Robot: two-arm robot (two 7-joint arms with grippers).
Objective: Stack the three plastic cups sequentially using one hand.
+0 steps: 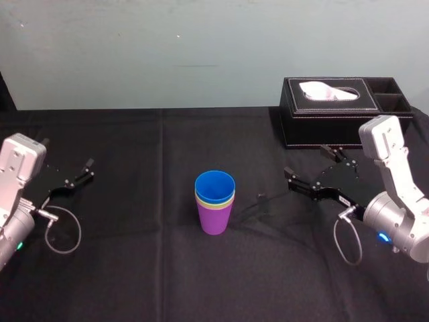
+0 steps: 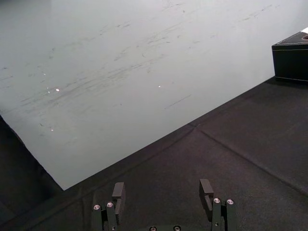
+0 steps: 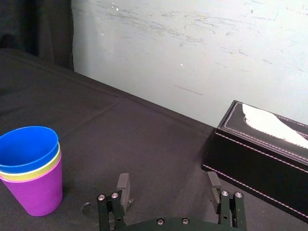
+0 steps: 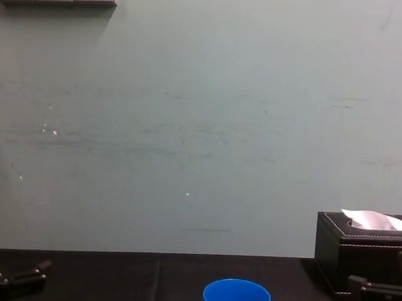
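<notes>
A black table (image 1: 134, 268) holds a black tissue box (image 1: 322, 131), which sits at the far right with a white tissue poking out of its top. The right claw (image 3: 168, 176) is just in front of the tissue box, on the side nearer the robot. Its two fingers are spread wide apart and there is nothing between them. The left claw (image 2: 162, 185) is far from the tissue box, way over on the other side of the table. It is wide open too and holds nothing. It seems to hang a little above the cloth, but that is hard to see. The three cups stand as one stack to the left of the tissue box and nearer the robot, apart from both claws. The purple cup (image 3: 36, 195) is at the bottom with its small end on the table. The yellow-green cup (image 3: 29, 176) sits inside it, and the blue cup (image 3: 26, 149) sits inside that. The stack stands straight up and down, with the open mouths facing up.
</notes>
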